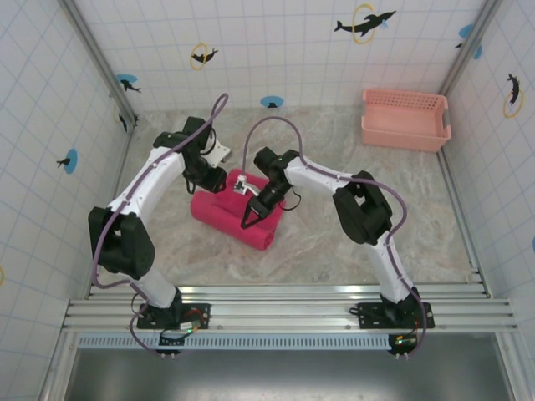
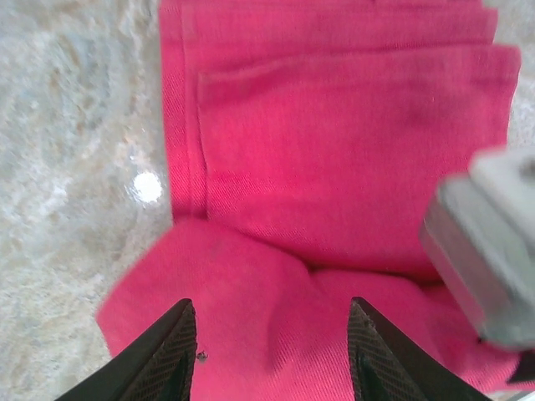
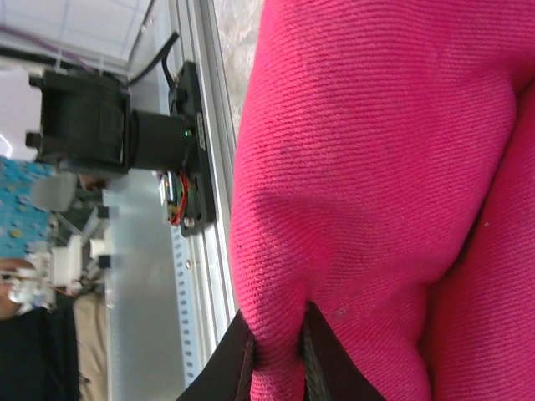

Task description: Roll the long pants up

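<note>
The marbled tabletop (image 1: pixel 351 251) carries the long pants (image 1: pixel 236 214) at its middle, between the two arms and well apart from the pale pink lattice basket (image 1: pixel 404 119) in the far right corner. The pants are already a compact bundle. In the left wrist view a plump roll (image 2: pixel 276 301) lies nearest the camera, with folded flat layers (image 2: pixel 351 142) stretching away beyond it.

The cloth is a soft twill, and it sags and creases wherever it is touched. I judge it light and limp, not slippery, and not fragile. It should compress easily under a pinch, but it will not hold its shape, so a loosened roll would likely spring open. The best hold is probably on the roll's outer turn, near each end, so that both sides advance evenly over the flat layers.

The left hand (image 2: pixel 272 361) has its jaws partly open. Its dark fingers (image 2: pixel 167 355) straddle the roll without pressing into it, and from above it sits at the bundle's far left edge (image 1: pixel 221 185). The right hand (image 3: pixel 272 368) is pinched tight on a small ridge of the pants (image 3: pixel 376 167), and cloth bulges out from between its fingers (image 3: pixel 236 363). From above it bears on the near right part of the bundle (image 1: pixel 248 220).
</note>
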Robot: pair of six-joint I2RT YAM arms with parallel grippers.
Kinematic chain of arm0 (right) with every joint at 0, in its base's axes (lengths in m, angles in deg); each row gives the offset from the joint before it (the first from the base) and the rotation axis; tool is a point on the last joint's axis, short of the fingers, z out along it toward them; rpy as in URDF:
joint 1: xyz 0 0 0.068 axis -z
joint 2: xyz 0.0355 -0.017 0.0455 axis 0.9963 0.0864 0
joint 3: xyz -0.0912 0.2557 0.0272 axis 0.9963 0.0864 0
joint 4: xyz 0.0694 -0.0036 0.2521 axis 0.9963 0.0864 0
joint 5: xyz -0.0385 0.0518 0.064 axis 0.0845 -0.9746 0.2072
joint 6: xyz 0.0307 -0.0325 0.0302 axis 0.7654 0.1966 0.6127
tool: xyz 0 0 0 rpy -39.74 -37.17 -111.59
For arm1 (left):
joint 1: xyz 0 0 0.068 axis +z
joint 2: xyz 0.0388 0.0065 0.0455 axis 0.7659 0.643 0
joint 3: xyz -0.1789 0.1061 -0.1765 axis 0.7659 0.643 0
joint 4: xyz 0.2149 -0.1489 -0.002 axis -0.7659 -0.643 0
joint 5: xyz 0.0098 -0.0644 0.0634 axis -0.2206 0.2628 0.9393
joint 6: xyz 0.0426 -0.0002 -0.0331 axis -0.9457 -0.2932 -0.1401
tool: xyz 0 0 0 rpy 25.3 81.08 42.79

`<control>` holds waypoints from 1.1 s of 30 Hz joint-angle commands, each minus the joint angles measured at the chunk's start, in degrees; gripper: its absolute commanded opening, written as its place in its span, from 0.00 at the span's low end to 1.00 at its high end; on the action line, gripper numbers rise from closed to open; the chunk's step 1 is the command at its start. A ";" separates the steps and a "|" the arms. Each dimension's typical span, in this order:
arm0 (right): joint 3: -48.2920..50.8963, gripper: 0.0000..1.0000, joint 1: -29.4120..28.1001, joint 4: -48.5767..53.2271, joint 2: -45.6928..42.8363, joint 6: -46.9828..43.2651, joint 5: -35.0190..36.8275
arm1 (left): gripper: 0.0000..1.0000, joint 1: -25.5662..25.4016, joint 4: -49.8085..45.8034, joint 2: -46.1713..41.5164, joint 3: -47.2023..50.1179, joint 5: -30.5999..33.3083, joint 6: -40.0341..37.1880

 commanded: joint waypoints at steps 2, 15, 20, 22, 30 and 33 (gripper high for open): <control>-2.22 0.00 2.89 -1.34 3.61 5.57 -2.33 | 0.49 0.14 -0.53 -1.22 2.81 -1.37 -0.34; 9.27 0.00 9.31 -20.60 5.84 20.35 6.47 | 0.48 -1.43 0.46 5.29 1.10 -2.73 -0.08; 11.16 0.00 10.33 -24.31 6.46 22.08 8.92 | 0.48 -2.04 1.16 10.50 -2.61 -3.55 0.66; 10.94 0.00 10.49 -24.17 6.97 21.87 9.61 | 0.49 -2.25 1.60 12.66 -4.15 -4.18 1.01; 10.07 0.00 10.67 -21.28 7.29 19.11 13.50 | 0.50 -2.22 2.06 22.06 -9.96 -3.61 2.10; 12.62 0.22 10.47 -20.39 2.54 16.27 20.63 | 0.50 -2.22 1.24 26.27 -11.17 -1.86 2.13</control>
